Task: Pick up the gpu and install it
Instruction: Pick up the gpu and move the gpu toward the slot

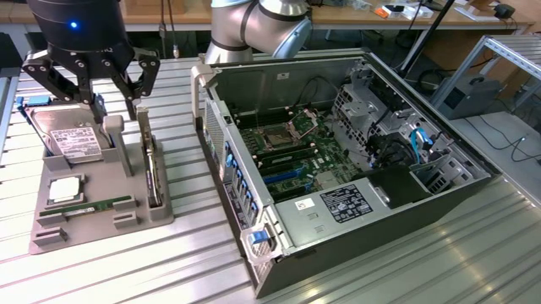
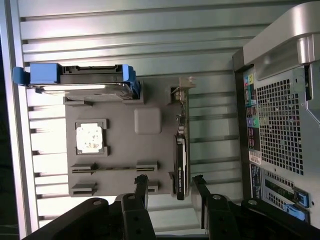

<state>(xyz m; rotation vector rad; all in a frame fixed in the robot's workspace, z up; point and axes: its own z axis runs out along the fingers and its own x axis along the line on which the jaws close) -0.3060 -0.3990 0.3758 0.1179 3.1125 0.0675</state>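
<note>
Locate the gripper above the grey parts holder, at the exterior view's left of the open computer case. Read as open: jaws spread wide, nothing between them, no contact with any part. In the wrist view, find the two black fingertips straddling the line of the gpu, with the card nearer to one fingertip than to the other.

Identify the gpu as the thin dark card standing on edge in a slot of the holder, silver bracket at the end away from the fingertips. Not yet lifted, not yet installed. Find it along the holder's edge nearest the case, well apart from the motherboard inside the case.

Note the neighbours on the same holder: hard drive in a blue caddy, processor in a square recess, green memory stick in a narrow slot. All apart from the gpu. Holder and case both resting on the ribbed metal table.

Hazards, as judged from this position:
- Off-centre closure: one-sided push on the card, tilt or jam in the slot, possible lift of the whole holder.
- Descent out of line: fingertip strike on the card's upper edge instead of a clean straddle.
- Thin gripping surface: slip or rotation on lifting, then a skewed approach to the case.
- Crowded case interior, with cables and drive cage: snag or collision on entry.
</note>
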